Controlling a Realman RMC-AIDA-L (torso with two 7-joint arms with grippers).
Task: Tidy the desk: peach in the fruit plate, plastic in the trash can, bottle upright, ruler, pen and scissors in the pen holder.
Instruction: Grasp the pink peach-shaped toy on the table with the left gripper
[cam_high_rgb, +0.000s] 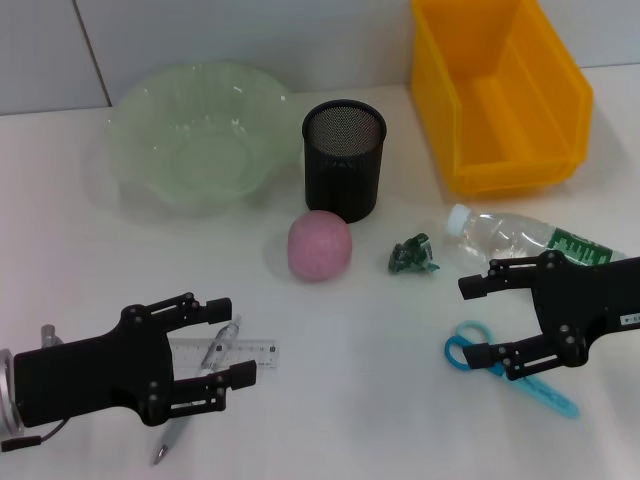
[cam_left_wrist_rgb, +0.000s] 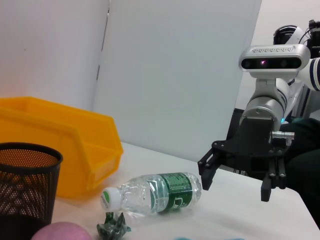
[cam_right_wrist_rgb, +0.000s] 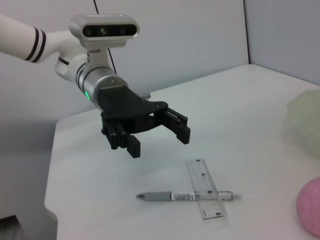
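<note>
Our left gripper (cam_high_rgb: 222, 346) hangs released above the ruler (cam_high_rgb: 228, 352) and pen (cam_high_rgb: 196, 400); our right gripper (cam_high_rgb: 476, 322), also released, hovers over the scissors (cam_high_rgb: 462, 352) beside the toppled bottle (cam_high_rgb: 520, 238).

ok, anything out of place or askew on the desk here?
Yes. The bottle lies on its side. The pen lies crossed with the ruler, outside the pen holder. Crumpled plastic and the peach sit loose on the table. Both hands, left hand and right hand, hover open.
</note>
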